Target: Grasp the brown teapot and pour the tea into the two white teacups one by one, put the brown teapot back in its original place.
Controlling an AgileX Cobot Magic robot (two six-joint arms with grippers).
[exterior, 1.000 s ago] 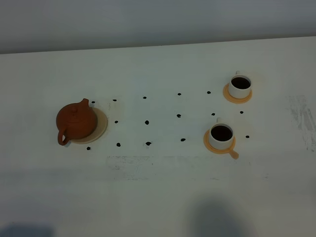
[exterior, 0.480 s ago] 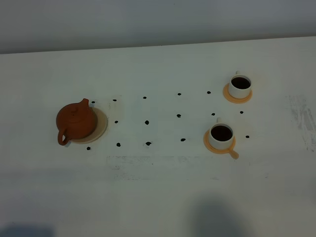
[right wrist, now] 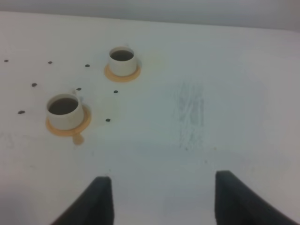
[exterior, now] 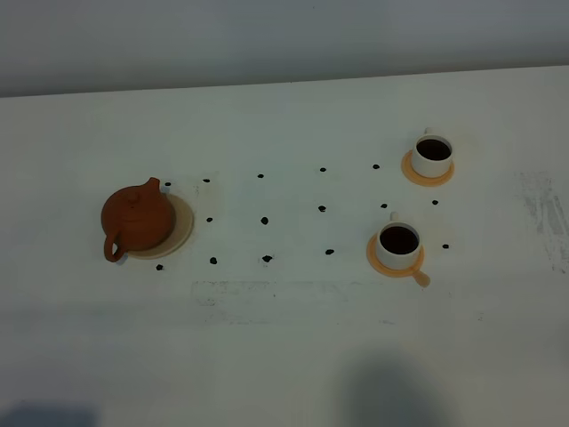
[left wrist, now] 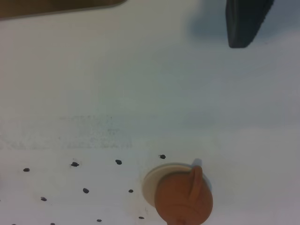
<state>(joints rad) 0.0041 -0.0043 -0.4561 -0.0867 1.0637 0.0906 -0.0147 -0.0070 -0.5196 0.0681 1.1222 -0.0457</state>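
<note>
Your teapot (exterior: 136,220) sits on beige coaster (exterior: 182,222) far left, both cups (exterior: 432,154) (exterior: 397,244) full on orange saucers (exterior: 427,174), right side. Left gripper (left wrist: 247,21): can't tell opening, holds nothing. Right gripper (right wrist: 159,199): fingers apart, empty.

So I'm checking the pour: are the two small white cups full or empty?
Both hold dark liquid: the farther white cup and nearer white cup look dark inside. How full, the pictures cannot tell.
</note>
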